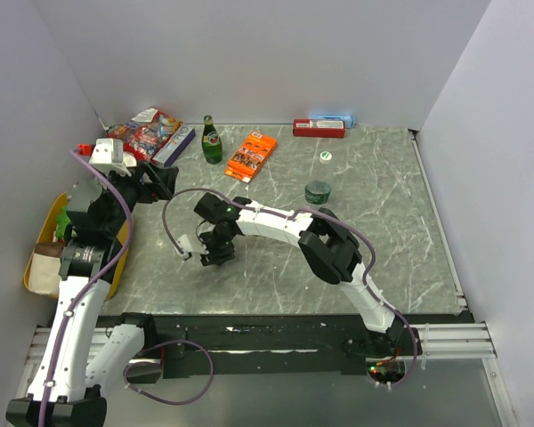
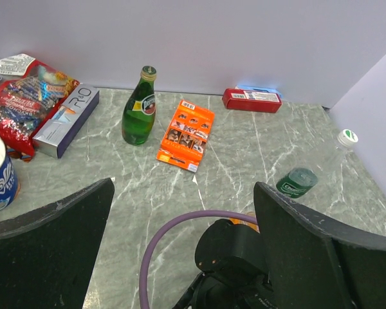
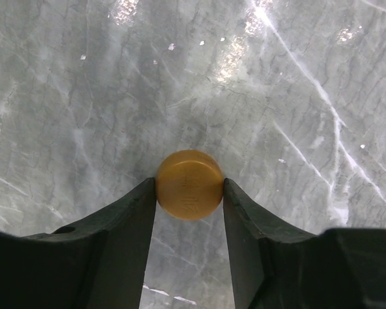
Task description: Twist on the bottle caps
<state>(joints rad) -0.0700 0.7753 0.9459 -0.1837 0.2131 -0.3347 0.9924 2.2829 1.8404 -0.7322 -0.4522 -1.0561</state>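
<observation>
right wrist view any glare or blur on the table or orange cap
Right wrist view: glare patches on the marble table near the top edge, the orange cap sharp and softly shaded, the right hand's fingers near-black with little detail. Left wrist view: the left hand's fingers loom dark up close. Top external view: even light, soft shadows.
</observation>
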